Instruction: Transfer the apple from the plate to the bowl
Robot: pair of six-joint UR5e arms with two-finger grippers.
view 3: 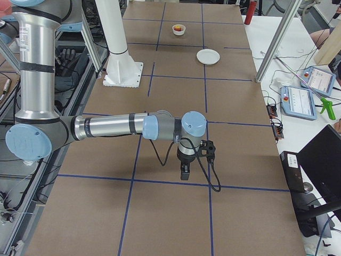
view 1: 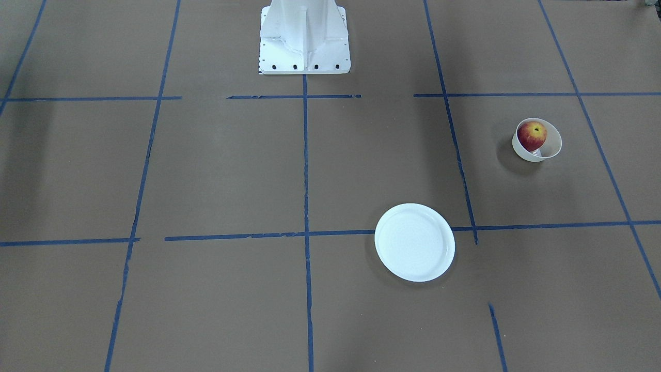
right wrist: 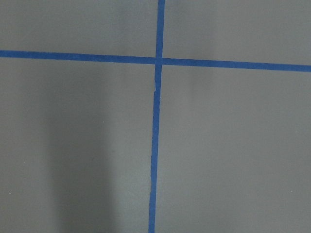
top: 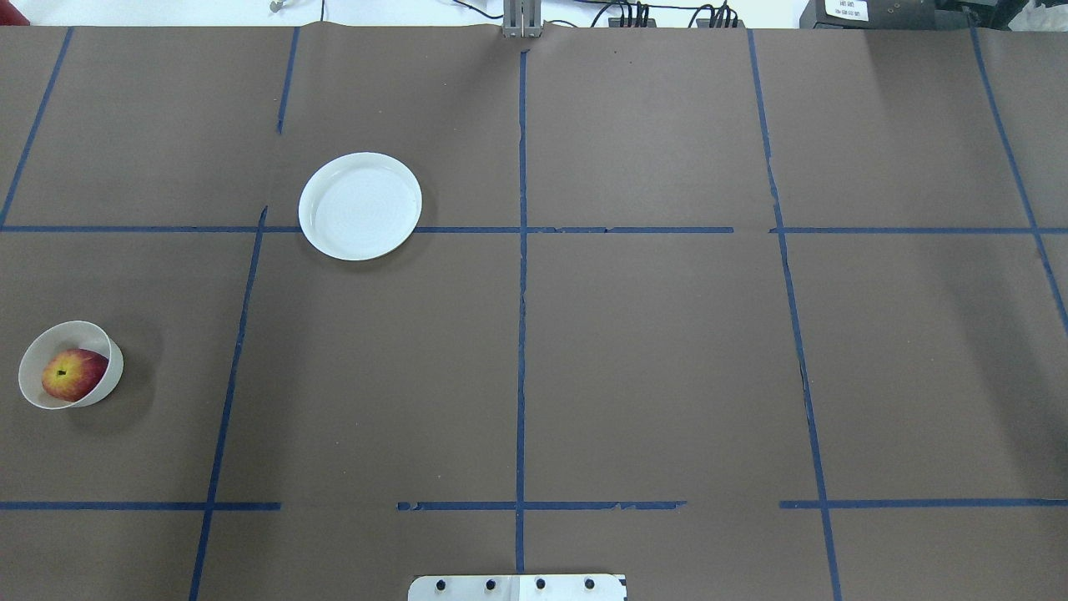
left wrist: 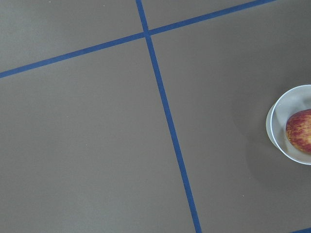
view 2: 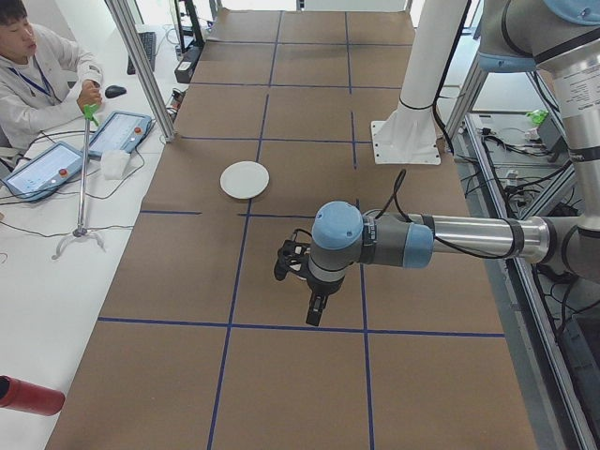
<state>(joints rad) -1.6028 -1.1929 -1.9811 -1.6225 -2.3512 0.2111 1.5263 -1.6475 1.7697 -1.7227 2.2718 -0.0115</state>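
Observation:
The red apple (view 1: pixel 532 135) with its yellow patch lies inside the small cream bowl (view 1: pixel 548 150). The overhead view shows the apple (top: pixel 73 374) in the bowl (top: pixel 33 355) at the table's left. The flat white plate (view 1: pixel 414 242) (top: pixel 360 204) is bare, away from the bowl. The left wrist view shows the bowl (left wrist: pixel 278 130) and apple (left wrist: pixel 300 132) at its right edge. My left gripper (view 2: pixel 315 312) shows only in the exterior left view, high above the table, and hides the bowl there. My right gripper (view 3: pixel 184 174) shows only in the exterior right view. I cannot tell whether either is open or shut.
The brown table is crossed by blue tape lines (top: pixel 521 292). The robot's white base (view 1: pixel 303 39) stands at the table's robot side. An operator (view 2: pixel 37 84) sits beside tablets (view 2: pixel 117 133) at the far side. A red bottle (view 2: pixel 28 396) lies off the table.

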